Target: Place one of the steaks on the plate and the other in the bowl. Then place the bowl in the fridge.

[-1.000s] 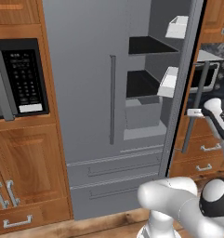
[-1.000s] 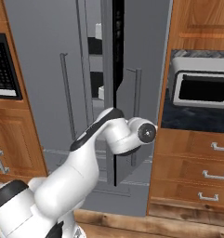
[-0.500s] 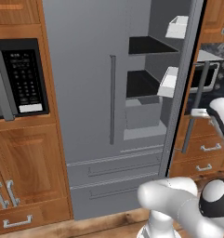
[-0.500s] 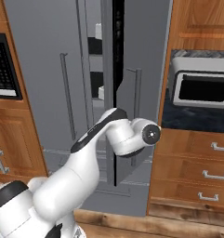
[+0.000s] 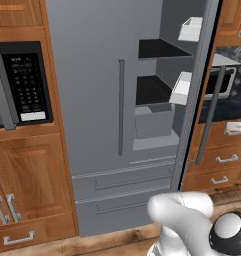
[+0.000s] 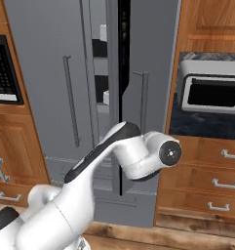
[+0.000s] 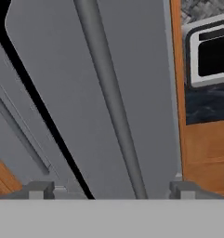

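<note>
Your two-finger gripper (image 7: 111,189) is released, jaws spread wide with nothing between them; one dark finger tip (image 7: 36,189) sits low left in the hand view, the other low right. Between them you look at the long vertical bar handle (image 7: 111,97) of the tall grey steel fridge (image 5: 92,100), close but apart from it.

Fridge right door (image 5: 192,100) stands open in the left base view. Inside you see black shelves (image 5: 159,49), white door bins (image 5: 191,29) and a grey inner drawer (image 5: 153,121). Left door is closed, two lower drawers (image 5: 124,182) below it closed too.

From the right base view the right door (image 6: 150,58) shows its broad outer face, and your white arm (image 6: 114,156) reaches up in front of it.

Black-fronted microwave (image 5: 22,82) sits in wood cabinets (image 5: 29,175) left of the fridge. A steel-framed oven (image 6: 209,93) sits to the right over wood drawers (image 6: 206,180).
</note>
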Controlling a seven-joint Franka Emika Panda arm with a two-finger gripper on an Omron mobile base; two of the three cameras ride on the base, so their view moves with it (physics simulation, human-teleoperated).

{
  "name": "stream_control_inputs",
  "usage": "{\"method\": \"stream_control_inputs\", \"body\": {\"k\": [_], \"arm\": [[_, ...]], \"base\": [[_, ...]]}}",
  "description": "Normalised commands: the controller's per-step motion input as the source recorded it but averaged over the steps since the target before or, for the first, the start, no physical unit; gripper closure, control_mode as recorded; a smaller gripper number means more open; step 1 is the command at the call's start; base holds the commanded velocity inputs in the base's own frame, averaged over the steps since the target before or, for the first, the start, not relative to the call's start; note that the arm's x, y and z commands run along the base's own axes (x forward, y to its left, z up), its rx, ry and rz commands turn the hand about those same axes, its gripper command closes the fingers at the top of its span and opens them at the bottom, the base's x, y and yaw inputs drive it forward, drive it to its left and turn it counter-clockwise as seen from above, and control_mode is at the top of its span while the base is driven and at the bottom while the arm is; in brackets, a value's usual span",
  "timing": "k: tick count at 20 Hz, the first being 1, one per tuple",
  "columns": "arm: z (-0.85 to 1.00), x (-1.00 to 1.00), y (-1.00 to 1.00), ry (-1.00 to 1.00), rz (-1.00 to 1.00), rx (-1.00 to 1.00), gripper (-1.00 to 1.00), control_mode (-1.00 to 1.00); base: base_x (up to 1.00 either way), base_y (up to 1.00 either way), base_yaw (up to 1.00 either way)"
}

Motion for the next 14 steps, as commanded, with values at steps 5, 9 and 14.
{"method": "stream_control_inputs", "body": {"k": [5, 9, 14], "arm": [[0.09, -1.00, 1.00, 0.00, -0.12, -0.32, -1.00, -1.00], [0.17, -0.40, 1.00, 0.16, -0.09, -0.50, -1.00, -1.00], [0.02, 0.00, 1.00, 0.21, -0.03, -0.57, -1.00, -1.00]], "base": [[0.00, 0.00, 0.00], [0.00, 0.00, 0.00], [0.00, 0.00, 0.00]]}}
